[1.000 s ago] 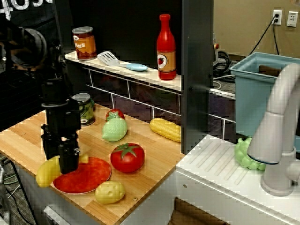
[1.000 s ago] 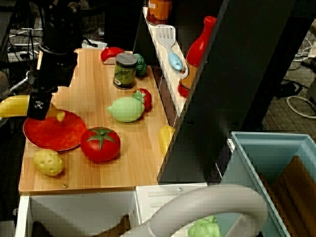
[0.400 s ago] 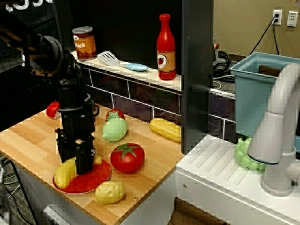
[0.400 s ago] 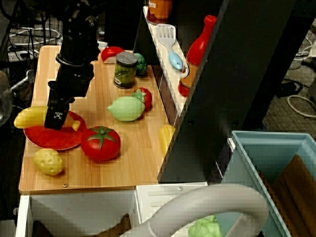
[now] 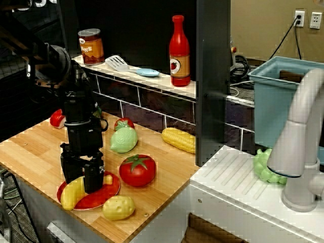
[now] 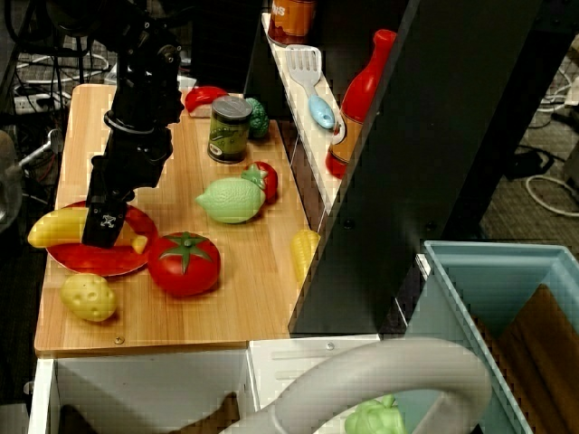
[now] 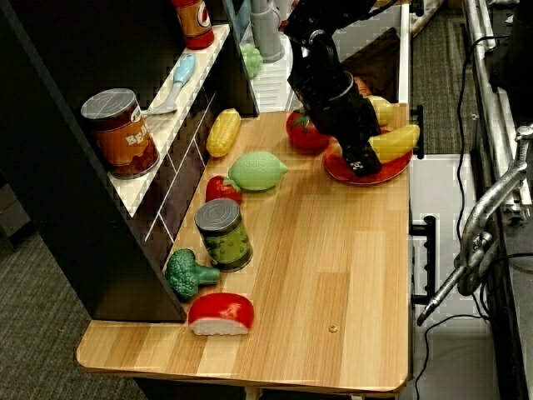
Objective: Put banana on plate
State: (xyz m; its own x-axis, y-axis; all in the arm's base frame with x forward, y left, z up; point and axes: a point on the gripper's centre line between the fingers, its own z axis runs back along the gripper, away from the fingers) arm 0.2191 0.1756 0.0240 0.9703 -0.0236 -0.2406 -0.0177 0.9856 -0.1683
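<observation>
Where the front view looks across the wooden counter (image 5: 30,152), the black gripper (image 5: 83,181) stands upright over the red plate (image 5: 104,195) at the near left edge, its fingers letting go of the banana (image 5: 72,193). The banana lies low on the plate, one end sticking out past the plate's left rim and a short yellow tip showing to the right of the fingers. A potato (image 5: 118,207) sits just beside the plate on the near side, and a tomato (image 5: 137,170) stands just to its right. Farther back lie a pale green lemon (image 5: 123,140) and a corn cob (image 5: 178,139), while a red bottle (image 5: 179,51) and an orange can (image 5: 90,46) stand on the shelf. In the overhead view, the gripper (image 6: 104,226) reaches down onto the plate (image 6: 122,258) and lets go of the banana (image 6: 56,228) at its middle; the long end points left beyond the rim. The tomato (image 6: 185,263) is right of the plate, the potato (image 6: 89,297) near it, and a green can (image 6: 229,129) stands farther off. From the side view, the gripper (image 7: 365,162) releases the banana (image 7: 395,142) on the plate (image 7: 391,173) at the far end of the counter (image 7: 316,283), with the tomato (image 7: 305,133) to its left.
</observation>
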